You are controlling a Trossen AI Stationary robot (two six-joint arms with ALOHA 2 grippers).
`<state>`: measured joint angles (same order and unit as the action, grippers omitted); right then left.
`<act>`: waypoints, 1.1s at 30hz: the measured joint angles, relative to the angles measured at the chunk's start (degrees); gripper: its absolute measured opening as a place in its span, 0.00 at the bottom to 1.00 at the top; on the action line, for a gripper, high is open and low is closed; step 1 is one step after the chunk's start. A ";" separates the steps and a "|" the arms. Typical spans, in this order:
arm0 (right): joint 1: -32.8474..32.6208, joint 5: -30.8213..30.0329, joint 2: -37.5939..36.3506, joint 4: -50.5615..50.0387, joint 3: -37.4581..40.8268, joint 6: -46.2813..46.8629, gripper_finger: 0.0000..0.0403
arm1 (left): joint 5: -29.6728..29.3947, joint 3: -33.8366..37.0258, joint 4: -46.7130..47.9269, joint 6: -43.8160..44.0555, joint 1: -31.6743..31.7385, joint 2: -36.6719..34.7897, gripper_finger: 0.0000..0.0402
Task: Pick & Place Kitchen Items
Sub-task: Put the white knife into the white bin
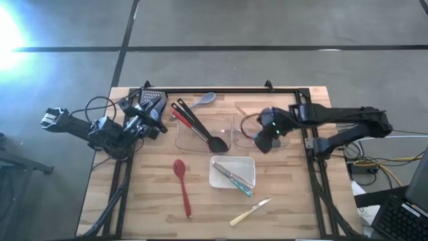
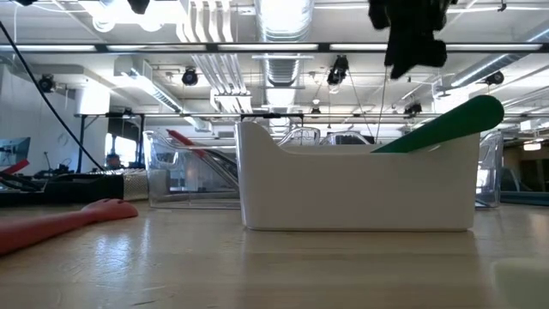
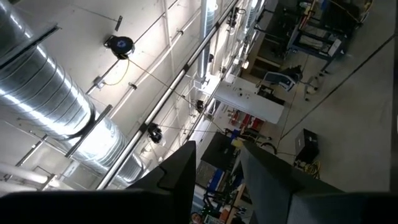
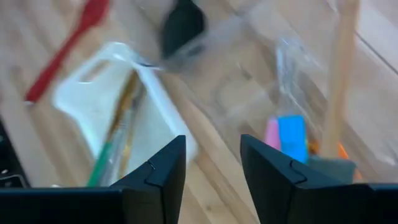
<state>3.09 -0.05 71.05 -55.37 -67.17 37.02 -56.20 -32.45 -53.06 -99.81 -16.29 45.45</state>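
My right gripper (image 1: 266,139) (image 4: 212,162) hangs open above the near edge of the right clear bin (image 1: 245,132), touching nothing; pink and blue spatulas (image 4: 283,137) lie in that bin. Just nearer is the white tray (image 1: 221,175) (image 2: 360,193), which holds small knives (image 1: 235,179), one green handle (image 2: 450,127) sticking over its rim. My left gripper (image 1: 152,122) (image 3: 217,162) is open at the table's left and points roughly level, out across the room. The left clear bin (image 1: 194,139) holds a black ladle (image 1: 215,143) and red-handled tongs (image 1: 187,119). A red spoon (image 1: 181,182) and a knife (image 1: 251,211) lie flat on the table.
A grey spoon (image 1: 204,100) and a grater lie near the far edge beside the left arm. Black frame rails run along the far edge and both sides of the table. Bare wood shows at the near edge, left and right of the red spoon.
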 joint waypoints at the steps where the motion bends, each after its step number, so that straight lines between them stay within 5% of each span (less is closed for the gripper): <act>1: -1.95 -1.11 -0.70 1.26 0.29 0.09 0.35 | 0.00 0.00 0.08 0.45 0.00 0.04 0.33; 8: -16.35 -4.91 0.40 11.01 1.85 0.34 0.33 | -0.04 0.00 0.13 9.97 0.00 0.07 0.33; 18: -34.84 -9.91 13.54 24.97 1.94 -1.87 0.31 | 0.22 0.00 6.18 32.33 0.00 0.15 0.33; 24: -37.53 -11.57 24.14 34.32 0.05 -8.15 0.31 | 0.19 0.00 7.11 37.36 0.00 0.87 0.33; 33: -37.65 -5.72 38.53 28.53 -10.72 -10.59 0.30 | -1.64 0.00 9.86 35.19 0.00 1.38 0.33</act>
<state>-34.57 -5.77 109.58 -26.84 -77.88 26.43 -57.85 -32.45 -43.20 -64.62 -16.29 46.83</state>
